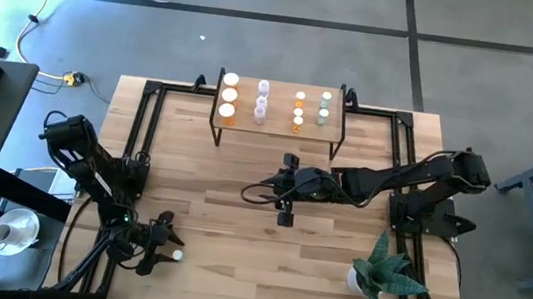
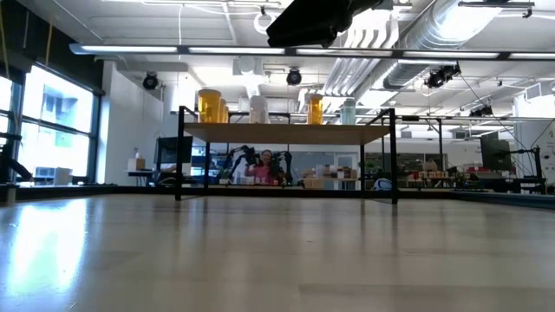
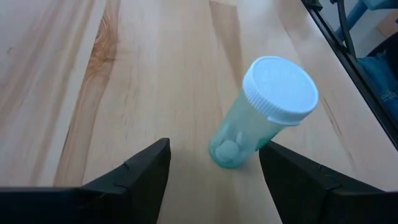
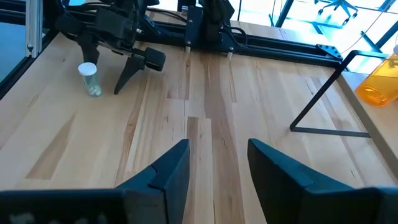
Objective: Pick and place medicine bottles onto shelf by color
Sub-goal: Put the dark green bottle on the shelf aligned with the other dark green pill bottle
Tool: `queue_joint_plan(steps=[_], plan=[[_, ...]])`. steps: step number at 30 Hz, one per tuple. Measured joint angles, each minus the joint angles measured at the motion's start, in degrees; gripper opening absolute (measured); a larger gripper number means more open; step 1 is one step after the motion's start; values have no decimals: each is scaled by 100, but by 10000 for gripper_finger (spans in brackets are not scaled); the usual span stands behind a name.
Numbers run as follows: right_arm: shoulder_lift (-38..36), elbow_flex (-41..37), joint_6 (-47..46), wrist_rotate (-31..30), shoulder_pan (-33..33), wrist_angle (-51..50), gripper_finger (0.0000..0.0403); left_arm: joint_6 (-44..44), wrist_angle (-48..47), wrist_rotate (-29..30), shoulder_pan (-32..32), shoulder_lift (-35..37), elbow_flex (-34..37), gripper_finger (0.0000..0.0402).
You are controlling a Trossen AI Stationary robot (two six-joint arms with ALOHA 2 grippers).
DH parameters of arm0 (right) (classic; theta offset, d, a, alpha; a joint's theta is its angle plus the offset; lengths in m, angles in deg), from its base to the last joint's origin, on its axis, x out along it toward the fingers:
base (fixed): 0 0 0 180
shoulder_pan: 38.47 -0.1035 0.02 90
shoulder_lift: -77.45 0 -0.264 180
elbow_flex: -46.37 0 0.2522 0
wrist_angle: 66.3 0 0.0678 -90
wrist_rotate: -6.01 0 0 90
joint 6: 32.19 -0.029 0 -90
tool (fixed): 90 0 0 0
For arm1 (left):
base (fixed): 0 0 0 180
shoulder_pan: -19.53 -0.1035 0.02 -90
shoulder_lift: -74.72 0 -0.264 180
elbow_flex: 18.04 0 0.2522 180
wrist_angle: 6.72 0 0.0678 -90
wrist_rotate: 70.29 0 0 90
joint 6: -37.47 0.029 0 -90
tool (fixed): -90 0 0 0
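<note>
Left gripper (image 1: pixel 167 246) low at the table's near-left corner, jaws apart; right gripper (image 1: pixel 284 215) mid-table, jaws apart.

Small light-wood shelf on thin black legs (image 1: pixel 278 121) stands at table's far edge, centre. White-capped medicine bottles (image 1: pixel 262 102) stand on it in rows.

Lone pale-green white-capped vial (image 3: pixel 261 112) stands upright on large wooden tabletop (image 1: pixel 230 206) at near left corner, between left gripper (image 1: pixel 164 244) fingers, untouched.

Right gripper (image 1: pixel 285 215) hangs mid-table, before shelf.

Green spiky plant (image 1: pixel 385 274) at near right corner.
</note>
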State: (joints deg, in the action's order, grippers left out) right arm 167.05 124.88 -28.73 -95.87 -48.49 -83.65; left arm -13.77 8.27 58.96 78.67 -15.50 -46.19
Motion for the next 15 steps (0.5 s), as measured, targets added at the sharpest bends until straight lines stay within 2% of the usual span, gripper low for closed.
queue_joint_plan(steps=[15], plan=[[0, 0, -1, 0, 0, 0, 154, 335, -1, -166, -544, 2, -7, 138]])
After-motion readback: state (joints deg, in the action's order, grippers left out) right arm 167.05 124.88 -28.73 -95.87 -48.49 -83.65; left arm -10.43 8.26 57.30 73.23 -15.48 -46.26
